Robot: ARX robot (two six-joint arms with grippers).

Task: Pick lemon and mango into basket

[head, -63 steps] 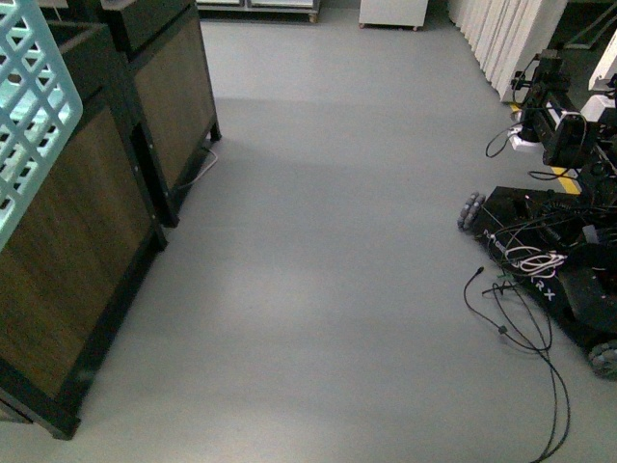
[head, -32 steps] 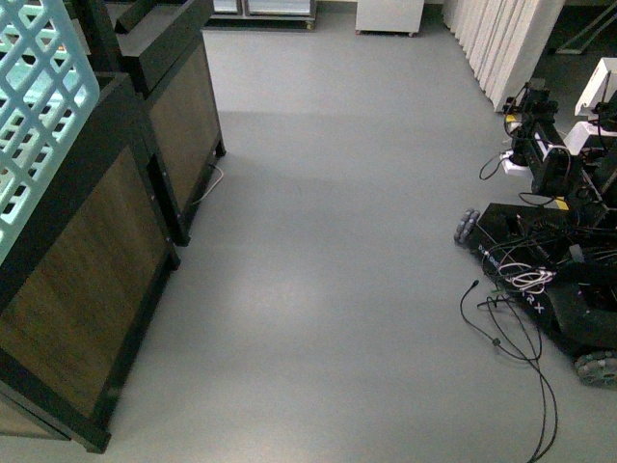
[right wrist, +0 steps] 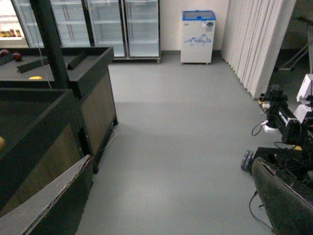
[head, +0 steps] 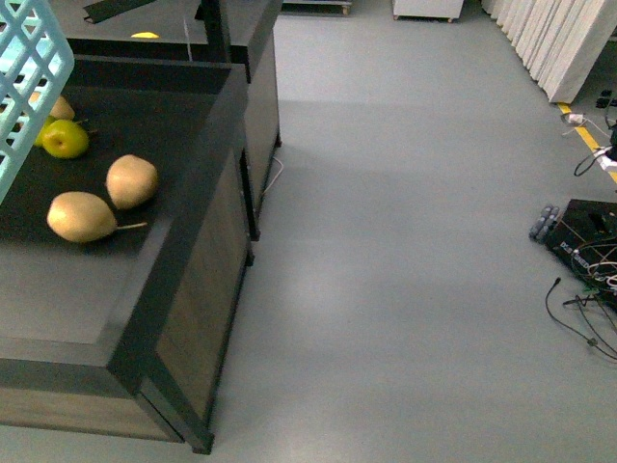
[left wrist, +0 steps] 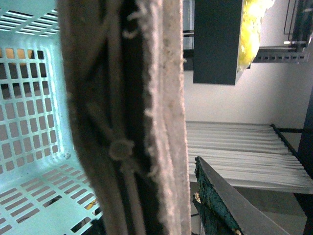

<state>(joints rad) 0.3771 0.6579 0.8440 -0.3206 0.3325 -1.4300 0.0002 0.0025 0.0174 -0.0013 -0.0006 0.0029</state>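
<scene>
The teal basket (head: pixel 24 77) hangs at the top left of the front view, above a dark display bin (head: pixel 183 289). In the left wrist view its slotted walls (left wrist: pixel 29 122) and brown ribbed handle (left wrist: pixel 122 122) fill the left and middle. My left gripper (left wrist: pixel 166 205) is shut on that handle, and one green-padded finger (left wrist: pixel 220 200) shows beside it. My right gripper (right wrist: pixel 171 205) is open over bare floor with nothing between its fingers. I cannot make out the lemon or the mango. A small yellow thing (head: pixel 145 35) lies in the farther bin, too small to identify.
In the near bin lie two tan pears (head: pixel 82 216) (head: pixel 132 180) and a yellow-green apple (head: pixel 65 139). Another robot base with loose cables (head: pixel 588 251) stands on the grey floor at the right. Glass-door fridges (right wrist: pixel 122 24), a small freezer (right wrist: pixel 198 36) and white curtains (right wrist: pixel 259 39) line the back.
The front view has swung towards the display bins. The near bin's top with its fruit has come into view, and the other robot has slid to the right edge.
</scene>
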